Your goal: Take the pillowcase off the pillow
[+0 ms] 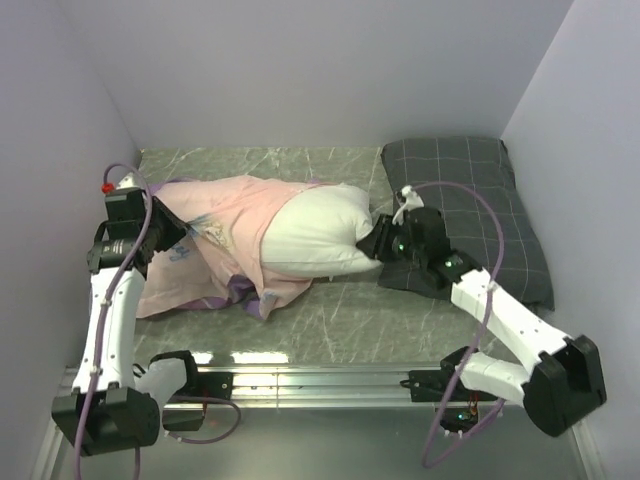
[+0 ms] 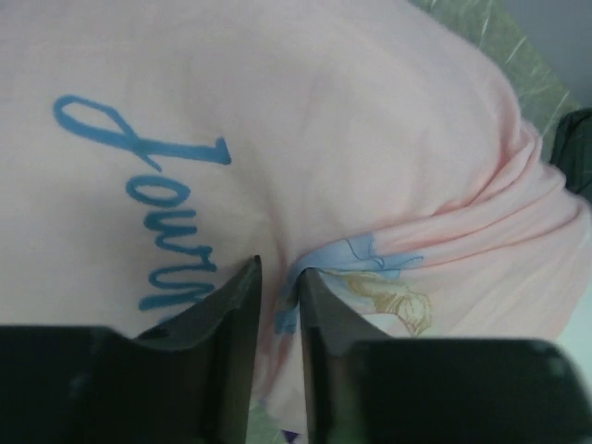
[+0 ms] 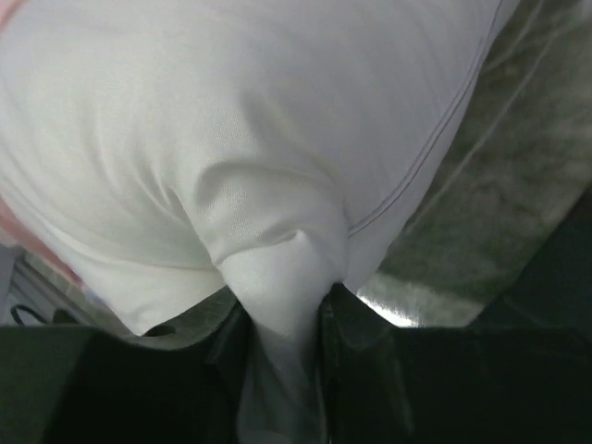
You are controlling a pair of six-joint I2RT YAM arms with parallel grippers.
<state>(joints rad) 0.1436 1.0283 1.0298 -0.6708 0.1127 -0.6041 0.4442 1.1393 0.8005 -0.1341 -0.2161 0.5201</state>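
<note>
The pink pillowcase (image 1: 225,225) lies bunched over the left part of the white pillow (image 1: 320,235), whose right half is bare. My left gripper (image 1: 165,240) is at the case's left end and is shut on a fold of the pillowcase (image 2: 370,139), which fills the left wrist view with blue lettering and a princess print. My right gripper (image 1: 375,245) is at the pillow's right end and is shut on a pinched corner of the pillow (image 3: 277,166), with the white fabric squeezed between its fingers (image 3: 356,324).
A dark grey checked pillow (image 1: 470,215) lies at the right, under and behind my right arm. The green marbled tabletop (image 1: 350,320) shows in front of the pillow. White walls close in on both sides and at the back.
</note>
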